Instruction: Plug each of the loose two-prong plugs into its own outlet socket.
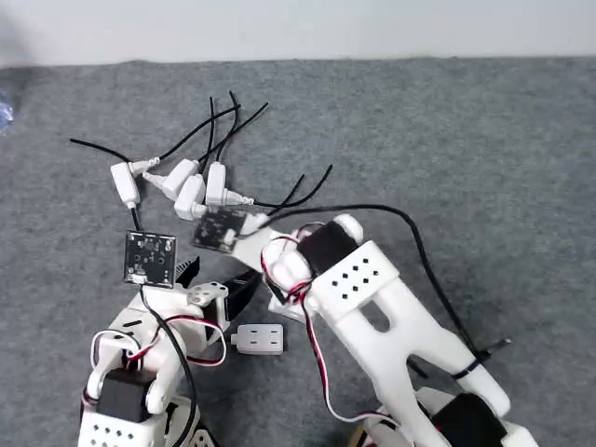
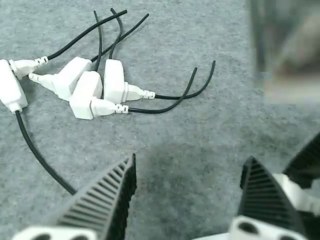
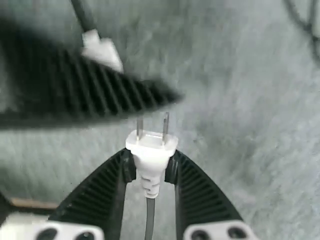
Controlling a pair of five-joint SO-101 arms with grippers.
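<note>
While the right gripper (image 3: 150, 162) is clamped on the white body of one two-prong plug (image 3: 151, 146), its prongs (image 3: 165, 122) pointing straight ahead, the step in hand looks like bringing that plug to the open left gripper, to hand it over. The outlet block lies on the grey mat (image 1: 466, 140) between the two arms. To plug it in well afterwards, the arm should probably line both prongs up with one pair of slots before pressing. It should then push along the prongs' own axis, not at a slant. The block looks light and loose, so it may slide unless steadied. The left gripper (image 2: 187, 200) stands wide apart over bare mat, holding nothing, and seems near enough to take the plug. A ribbed black finger (image 3: 75, 95), likely that gripper's, crosses just beyond the prongs and ought to stay there to take the plug. Four plugs already in their outlet blocks lie bunched farther up the mat, well apart from the empty outlet block.

The right arm's white body (image 1: 372, 289) covers the held plug from above, so its gap to the block cannot be judged. The block's slots show as two pairs. A pale blurred shape (image 2: 287, 50) beside the left gripper cannot be identified.
</note>
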